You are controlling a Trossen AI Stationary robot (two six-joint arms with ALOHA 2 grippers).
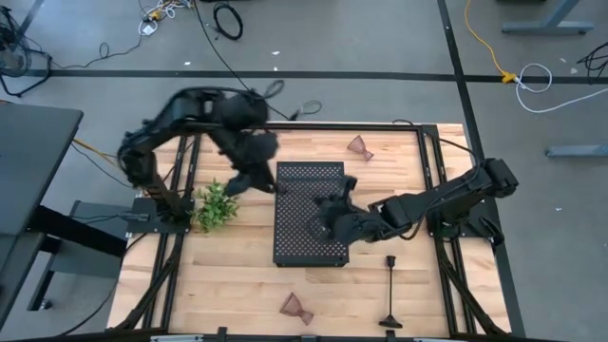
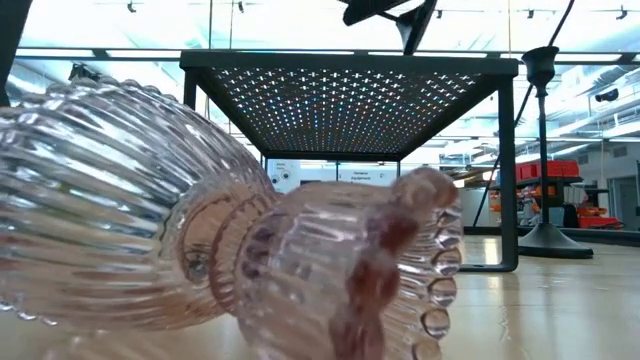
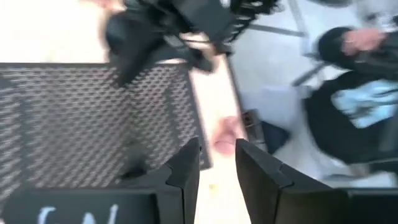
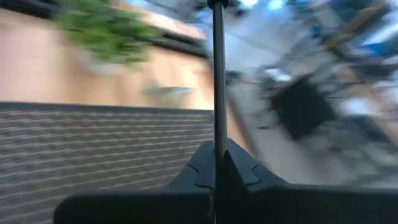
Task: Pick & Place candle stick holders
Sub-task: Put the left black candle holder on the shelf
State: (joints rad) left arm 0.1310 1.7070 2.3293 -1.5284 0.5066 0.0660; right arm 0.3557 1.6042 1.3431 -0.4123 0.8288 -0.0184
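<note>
Two arms over the table, both near the black perforated tray (image 1: 310, 214) at centre.

L to R, high view:
- plant sprig (image 1: 218, 204) near table's L edge, not part of job
- left gripper (image 1: 249, 179) just off tray's L far corner, by the sprig. Left wrist view: fingers (image 3: 186, 171) parted w/ a clear gap, nothing between them = released/empty. A pinkish glass cup (image 3: 225, 134) shows beyond the gap, on wood beside the tray edge
- pink glass cup (image 1: 296, 307) on its side at near edge, in front of tray; fills the low view
- right gripper (image 1: 328, 217) over the tray top. Right wrist view: jaws clenched on a slim black stick (image 4: 218, 81) running straight out from the tips. So one stick holder in hand, over tray
- 2nd pink cup (image 1: 359, 147) at far edge, R of tray's far corner, off tray
- another stick holder (image 1: 390, 294) standing on its disc base, R of tray, near front edge

Progress, my read: early. Can't make out anything set down on tray yet. Left to do: place the held stick, then standing stick + all 3 cups. Third stick not seen; third cup, greenish glass, lies on the wood between plant and tray
</note>
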